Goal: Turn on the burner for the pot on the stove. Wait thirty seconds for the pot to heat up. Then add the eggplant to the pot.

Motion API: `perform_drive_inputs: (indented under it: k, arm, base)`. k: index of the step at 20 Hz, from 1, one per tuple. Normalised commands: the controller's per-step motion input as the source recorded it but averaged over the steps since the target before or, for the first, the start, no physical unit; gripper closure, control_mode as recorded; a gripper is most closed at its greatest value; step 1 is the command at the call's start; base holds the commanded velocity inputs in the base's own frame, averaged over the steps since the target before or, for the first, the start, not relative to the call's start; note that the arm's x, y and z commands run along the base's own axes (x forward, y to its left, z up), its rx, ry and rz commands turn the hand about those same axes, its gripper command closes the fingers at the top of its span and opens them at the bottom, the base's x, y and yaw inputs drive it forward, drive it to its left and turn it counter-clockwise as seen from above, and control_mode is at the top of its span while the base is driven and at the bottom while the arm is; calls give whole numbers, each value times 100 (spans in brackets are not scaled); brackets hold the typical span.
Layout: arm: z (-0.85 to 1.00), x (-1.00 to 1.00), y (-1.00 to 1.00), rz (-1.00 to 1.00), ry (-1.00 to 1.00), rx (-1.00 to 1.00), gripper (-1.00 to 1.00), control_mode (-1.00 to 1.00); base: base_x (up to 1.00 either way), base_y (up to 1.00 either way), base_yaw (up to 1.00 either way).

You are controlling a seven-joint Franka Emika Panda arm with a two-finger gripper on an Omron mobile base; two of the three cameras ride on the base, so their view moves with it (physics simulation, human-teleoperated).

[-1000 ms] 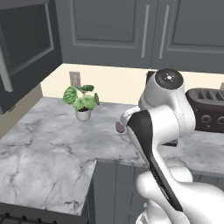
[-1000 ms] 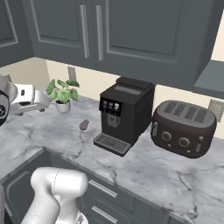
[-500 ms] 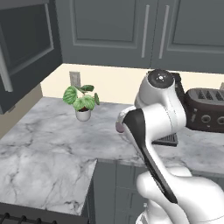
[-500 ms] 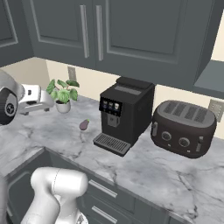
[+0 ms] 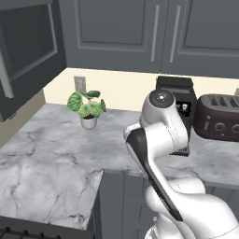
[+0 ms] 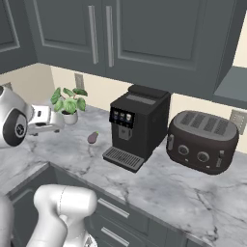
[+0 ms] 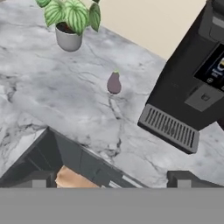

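The eggplant (image 6: 92, 138), small and dark purple, lies on the marble counter (image 6: 72, 154) between the potted plant and the coffee machine. In the hand view the eggplant (image 7: 114, 82) sits above centre, well ahead of my gripper (image 7: 111, 181), whose two dark fingertips (image 7: 39, 179) stand far apart with nothing between them. From the right base view my hand (image 6: 46, 119) hovers over the counter's front left, some way short of the eggplant. My arm hides the eggplant in the left base view. A black grate edge of the stove (image 5: 21, 231) shows at the bottom left corner. The pot and burner are out of view.
A potted plant (image 6: 70, 102) stands by the wall left of the eggplant. A black coffee machine (image 6: 137, 126) with a drip tray (image 7: 169, 128) is just right of it, and a dark toaster (image 6: 202, 141) farther right. Grey cabinets hang overhead.
My arm has swung and carried the hand to the right, closer to the eggplant. The base and the things on the counter have stayed put.
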Motion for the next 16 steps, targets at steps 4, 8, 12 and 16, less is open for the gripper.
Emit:
perform_drive_inputs:
  k: [4, 8, 12, 16]
  arm:
    - [-43, 17, 0, -11, 0, 3, -100, -100]
    - [-29, 36, 0, -15, 0, 6, -100, -100]
    - [-8, 37, 0, -14, 0, 9, -100, -100]
    - [-12, 56, 0, -5, 0, 1, -100, -100]
  base:
    - [0, 0, 0]
    - [0, 0, 0]
    - [0, 0, 0]
    - [0, 0, 0]
